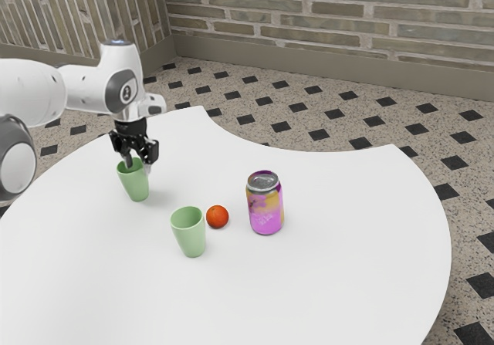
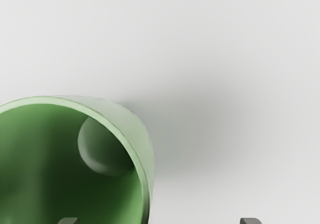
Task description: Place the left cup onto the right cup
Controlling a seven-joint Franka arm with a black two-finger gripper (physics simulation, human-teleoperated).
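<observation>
Just under the end effector (image 1: 135, 162), left cup (image 1: 133, 183).

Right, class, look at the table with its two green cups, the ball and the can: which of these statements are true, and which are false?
1. The left cup and the right cup, named as they sit in the exterior view, both stand upright on the table. True.
2. The orange ball lies inside the right cup. False: it lies on the table, between that cup and the can.
3. The pincer hangs at the left cup's rim. True.
4. The can lies on its side. False: it stands upright.
5. The cups are already stacked. False: they stand apart.
</observation>
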